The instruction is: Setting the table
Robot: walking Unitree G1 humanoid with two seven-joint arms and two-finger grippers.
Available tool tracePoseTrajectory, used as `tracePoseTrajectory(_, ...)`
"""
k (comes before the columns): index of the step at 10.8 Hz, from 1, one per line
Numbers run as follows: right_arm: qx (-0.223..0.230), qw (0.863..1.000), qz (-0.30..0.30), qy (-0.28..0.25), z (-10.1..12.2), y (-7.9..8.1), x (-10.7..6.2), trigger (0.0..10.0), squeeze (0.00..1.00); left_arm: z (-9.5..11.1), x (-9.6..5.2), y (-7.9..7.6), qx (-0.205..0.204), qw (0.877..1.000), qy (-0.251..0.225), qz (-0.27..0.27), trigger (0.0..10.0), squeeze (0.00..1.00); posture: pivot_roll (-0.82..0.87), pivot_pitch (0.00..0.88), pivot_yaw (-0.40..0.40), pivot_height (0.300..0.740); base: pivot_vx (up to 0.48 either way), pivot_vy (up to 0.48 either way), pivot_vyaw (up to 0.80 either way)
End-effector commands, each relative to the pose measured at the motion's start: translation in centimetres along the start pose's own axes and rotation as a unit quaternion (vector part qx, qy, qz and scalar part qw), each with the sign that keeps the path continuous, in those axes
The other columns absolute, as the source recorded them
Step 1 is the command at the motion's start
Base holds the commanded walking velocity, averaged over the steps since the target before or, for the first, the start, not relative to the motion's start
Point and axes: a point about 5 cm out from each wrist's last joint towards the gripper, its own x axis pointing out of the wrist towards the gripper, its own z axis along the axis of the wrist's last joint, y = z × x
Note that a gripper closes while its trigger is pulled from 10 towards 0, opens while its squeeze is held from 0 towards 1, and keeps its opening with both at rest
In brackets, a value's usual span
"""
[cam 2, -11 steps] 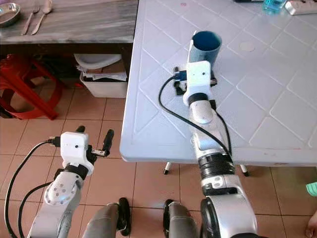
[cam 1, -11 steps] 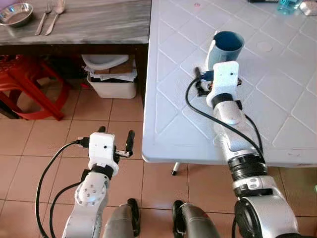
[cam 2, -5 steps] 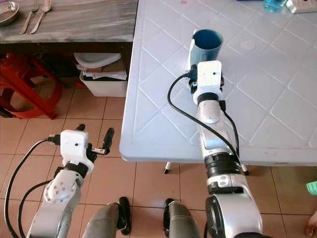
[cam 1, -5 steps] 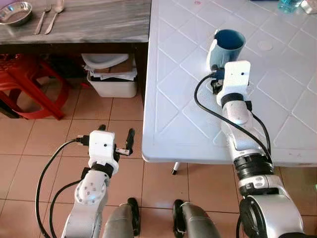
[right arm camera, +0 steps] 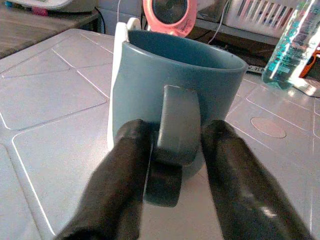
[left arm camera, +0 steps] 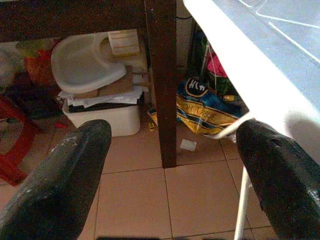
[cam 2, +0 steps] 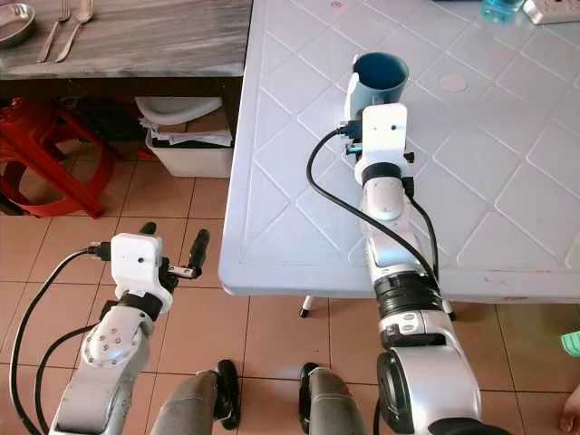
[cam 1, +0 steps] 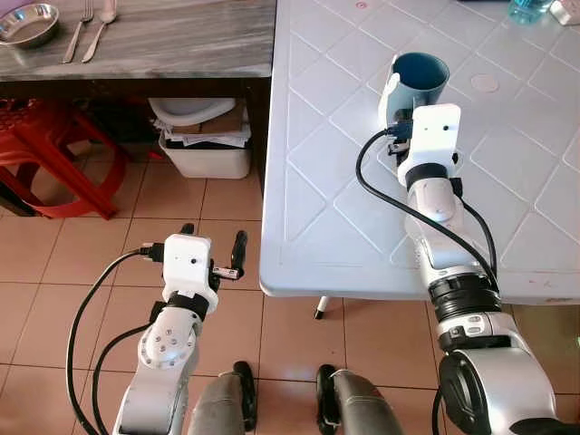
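Note:
A blue mug (cam 1: 420, 80) stands upright on the white plastic table (cam 1: 326, 208), with a white strip along its left side. My right gripper (right arm camera: 176, 131) reaches over the table to the mug's near side. Its two black fingers (right arm camera: 125, 165) press on either side of the mug's handle (right arm camera: 177, 120), so it is shut on the mug. My left gripper (cam 1: 211, 243) hangs open and holds nothing, at about the height of the table top, over the tiled floor and left of the table's edge.
A dark wooden side table (cam 1: 181, 41) at the back left carries a steel bowl (cam 1: 29, 23), a fork (cam 1: 80, 32) and a spoon (cam 1: 101, 27). Under it sit a white bin (cam 1: 204, 149) and a red stool (cam 1: 50, 168). A water bottle (right arm camera: 292, 45) stands beyond the mug.
My right arm has swung to the right behind the mug, and the mug has stayed upright on the table. The left arm has barely moved.

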Motion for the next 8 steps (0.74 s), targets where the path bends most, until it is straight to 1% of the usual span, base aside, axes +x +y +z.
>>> tracePoseTrajectory(1,0.000,1.000,0.002,0.000,-0.1,0.1,0.0,0.0,0.00,-0.5,-0.2,0.3,0.000,1.000,0.014,0.008,10.0,0.00,-0.02,0.261,0.039,0.740,0.000,0.000,0.00)
tracePoseTrajectory(5,-0.002,1.000,0.003,0.000,-0.4,-0.1,0.0,0.0,0.00,-0.5,0.4,0.0,-0.005,1.000,0.010,0.010,10.0,0.00,-0.03,0.238,0.028,0.740,0.000,0.000,0.00)
tracePoseTrajectory(7,0.009,1.000,0.011,-0.008,-0.5,-0.2,-0.5,0.0,0.00,-0.5,1.0,0.3,-0.013,1.000,0.009,0.022,10.0,0.00,-0.03,0.221,0.026,0.740,0.000,0.000,0.00)
tracePoseTrajectory(8,0.039,0.998,0.038,-0.027,-0.4,-0.1,-1.8,10.0,0.00,-0.3,1.1,0.5,-0.014,1.000,0.003,0.028,10.0,0.00,-0.03,0.210,0.014,0.740,0.000,0.296,0.00)
